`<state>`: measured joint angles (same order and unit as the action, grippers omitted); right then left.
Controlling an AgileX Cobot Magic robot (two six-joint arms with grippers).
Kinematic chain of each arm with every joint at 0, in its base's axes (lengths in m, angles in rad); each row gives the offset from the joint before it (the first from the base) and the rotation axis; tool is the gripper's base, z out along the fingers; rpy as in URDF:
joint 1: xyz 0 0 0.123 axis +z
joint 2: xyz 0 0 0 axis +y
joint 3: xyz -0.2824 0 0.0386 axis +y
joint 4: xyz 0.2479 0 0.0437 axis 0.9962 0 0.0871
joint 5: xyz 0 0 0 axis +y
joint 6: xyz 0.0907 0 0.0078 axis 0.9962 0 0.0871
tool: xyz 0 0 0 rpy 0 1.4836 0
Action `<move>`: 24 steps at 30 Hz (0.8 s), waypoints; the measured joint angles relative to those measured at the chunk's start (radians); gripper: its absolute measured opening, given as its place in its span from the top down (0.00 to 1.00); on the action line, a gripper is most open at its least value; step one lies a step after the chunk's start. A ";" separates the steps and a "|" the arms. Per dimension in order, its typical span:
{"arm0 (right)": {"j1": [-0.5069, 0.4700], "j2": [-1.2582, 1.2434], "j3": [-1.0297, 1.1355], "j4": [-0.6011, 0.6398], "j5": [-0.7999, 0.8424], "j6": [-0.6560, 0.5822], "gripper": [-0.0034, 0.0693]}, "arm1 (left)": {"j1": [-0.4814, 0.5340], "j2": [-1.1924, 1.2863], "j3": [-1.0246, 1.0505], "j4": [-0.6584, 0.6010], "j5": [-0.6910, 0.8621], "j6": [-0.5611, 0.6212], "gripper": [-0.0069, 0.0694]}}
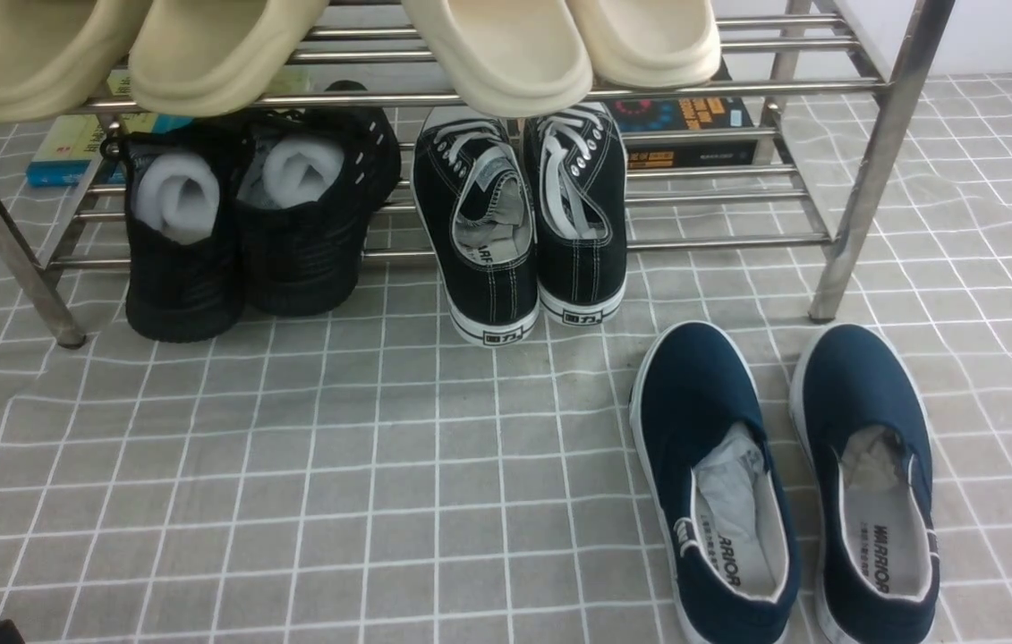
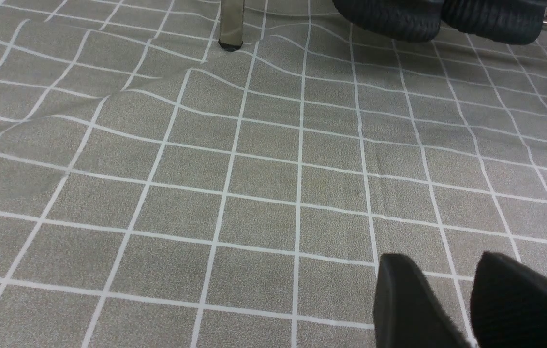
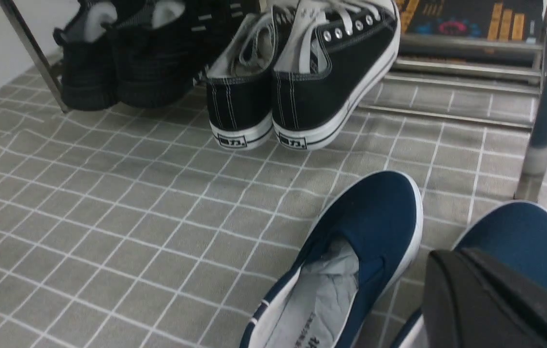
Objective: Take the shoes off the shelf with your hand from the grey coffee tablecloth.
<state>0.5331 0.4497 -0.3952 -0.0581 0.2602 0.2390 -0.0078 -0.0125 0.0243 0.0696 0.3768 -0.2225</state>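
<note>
The shoes (image 1: 693,394) lie side by side on the grey coffee tablecloth (image 1: 291,465), off the shelf (image 1: 872,170), just before its right leg. Only the left wrist view shows the left gripper (image 2: 440,263) clearly, jaws apart above bare cloth. The right wrist view shows the right gripper (image 3: 495,299) near one shoe; its jaws are closed.
</note>
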 joint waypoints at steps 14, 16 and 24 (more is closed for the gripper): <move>0.000 -0.001 0.020 -0.014 0.010 -0.006 0.96 | 0.000 0.000 0.000 0.000 0.000 0.000 0.60; 0.000 -0.001 0.020 -0.014 0.012 -0.009 0.96 | 0.000 0.000 0.000 0.000 0.000 0.000 0.60; 0.000 -0.001 0.020 -0.014 0.013 -0.009 0.96 | 0.000 0.000 0.000 0.000 0.000 0.000 0.60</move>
<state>0.5331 0.4486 -0.3749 -0.0718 0.2727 0.2300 -0.0078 -0.0125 0.0243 0.0696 0.3768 -0.2225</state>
